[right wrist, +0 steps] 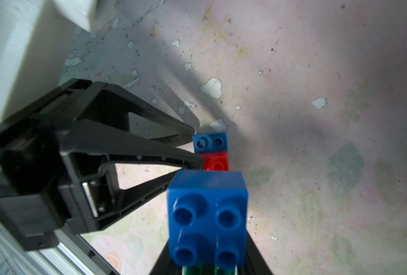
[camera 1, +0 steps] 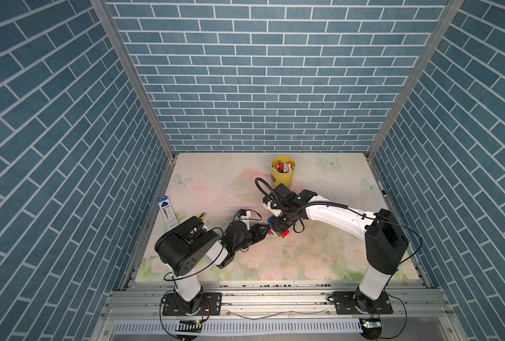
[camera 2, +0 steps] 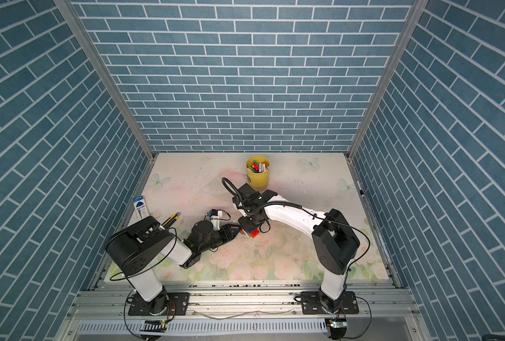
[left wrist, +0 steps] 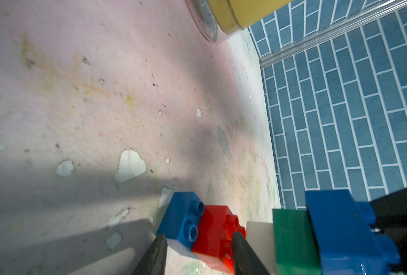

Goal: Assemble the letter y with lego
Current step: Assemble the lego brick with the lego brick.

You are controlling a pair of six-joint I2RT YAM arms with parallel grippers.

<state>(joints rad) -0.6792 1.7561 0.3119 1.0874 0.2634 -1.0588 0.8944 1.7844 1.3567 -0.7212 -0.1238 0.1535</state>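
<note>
Mid floral table [camera 1: 319, 259], the blue-and-red studded plastic brick pair [left wrist: 205, 226] is by the part-open left gripper [left wrist: 199, 235] at 9 o'clock of the green-white-blue brick stack [left wrist: 293, 240] clamped by the right gripper [camera 1: 279, 227], and studs must be squared before pressing.

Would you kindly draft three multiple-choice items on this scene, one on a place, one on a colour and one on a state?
1. Where does the yellow cup stand? A) at the table's far end B) between the arm bases C) at the front edge
2. What colour is the brick joined to the blue brick at the left claw? A) yellow B) red C) black
3. The right claw is: A) wide open B) resting on the cup C) shut on the brick cluster
Answers: 1 A, the cup is farthest back; 2 B, a red brick adjoins it; 3 C, a second blue brick sits in its grip.
</note>
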